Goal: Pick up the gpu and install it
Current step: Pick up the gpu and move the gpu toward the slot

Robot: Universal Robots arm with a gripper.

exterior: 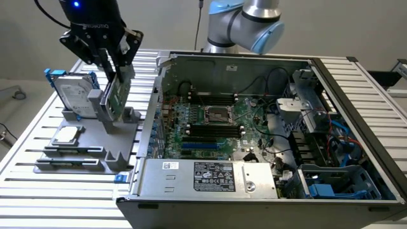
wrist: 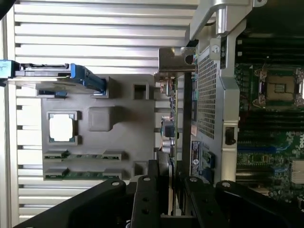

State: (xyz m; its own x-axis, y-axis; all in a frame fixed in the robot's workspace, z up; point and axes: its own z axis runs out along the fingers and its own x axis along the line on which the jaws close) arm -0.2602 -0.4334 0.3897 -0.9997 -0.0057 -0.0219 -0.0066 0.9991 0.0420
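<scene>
The black two-finger gripper [exterior: 114,67] clamps the top edge of the thin green-and-black gpu [exterior: 119,95], which stands upright at its six o'clock, long axis vertical.

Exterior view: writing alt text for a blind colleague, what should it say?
The robot's hand is at the top edge of the gpu, held in the air above a grey holder beside an open computer case; a hard drive stands in the same holder.
</scene>
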